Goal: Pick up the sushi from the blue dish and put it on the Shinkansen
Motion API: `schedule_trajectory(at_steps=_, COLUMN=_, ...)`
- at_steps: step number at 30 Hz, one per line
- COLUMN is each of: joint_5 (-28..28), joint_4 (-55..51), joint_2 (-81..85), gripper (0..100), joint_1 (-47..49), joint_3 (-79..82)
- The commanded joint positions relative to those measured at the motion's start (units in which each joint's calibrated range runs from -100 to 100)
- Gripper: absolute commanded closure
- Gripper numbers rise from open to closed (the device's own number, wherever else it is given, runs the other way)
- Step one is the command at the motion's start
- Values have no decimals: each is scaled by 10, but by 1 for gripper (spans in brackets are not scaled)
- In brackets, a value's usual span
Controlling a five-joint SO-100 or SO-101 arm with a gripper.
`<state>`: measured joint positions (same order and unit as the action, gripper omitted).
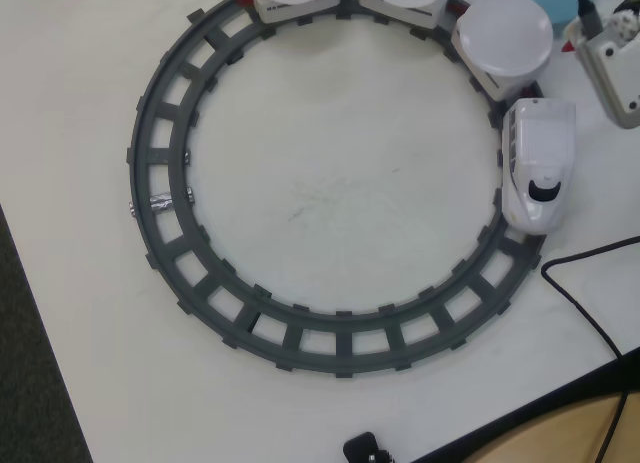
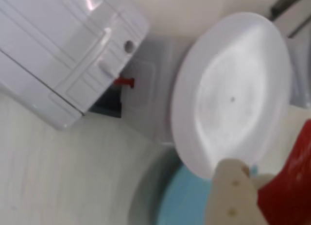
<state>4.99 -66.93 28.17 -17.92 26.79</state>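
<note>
Above the blue dish (image 2: 182, 200), the claw (image 2: 260, 196) grips the sushi (image 2: 289, 186).

A white tabletop (image 1: 330, 198) fills the overhead view, evenly lit. Left of it lies dark carpet (image 1: 25, 383) (grey, speckled).

White Shinkansen (image 1: 539, 163) on track at right; blue dish (image 2: 187, 200) beneath plate; sushi indistinct.

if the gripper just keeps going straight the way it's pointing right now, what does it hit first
Most likely the white plate on the car behind the Shinkansen. In the wrist view the beige fingertip, with the sushi beside it, points toward that plate over the blue dish. Depth is unclear.
</note>
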Motion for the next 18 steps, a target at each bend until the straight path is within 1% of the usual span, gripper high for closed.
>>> schedule_trajectory(at_steps=1, joint_5=-2, joint_4=50, joint_2=25, gripper=99, joint_1=29, joint_3=43)
schedule_trajectory(at_steps=5, joint_5=-2, joint_4=96, joint_2=14, gripper=99, joint_1=43, joint_3=79)
schedule_trajectory(at_steps=8, joint_5=-2, joint_4=125, joint_2=-32, gripper=99, joint_1=45, joint_3=85)
schedule_trajectory(at_steps=14, joint_5=-2, joint_4=164, joint_2=-128, gripper=99, joint_1=45, joint_3=81)
schedule_trajectory(at_steps=18, joint_5=-2, joint_4=177, joint_2=-144, gripper=99, joint_1=41, joint_3=81)
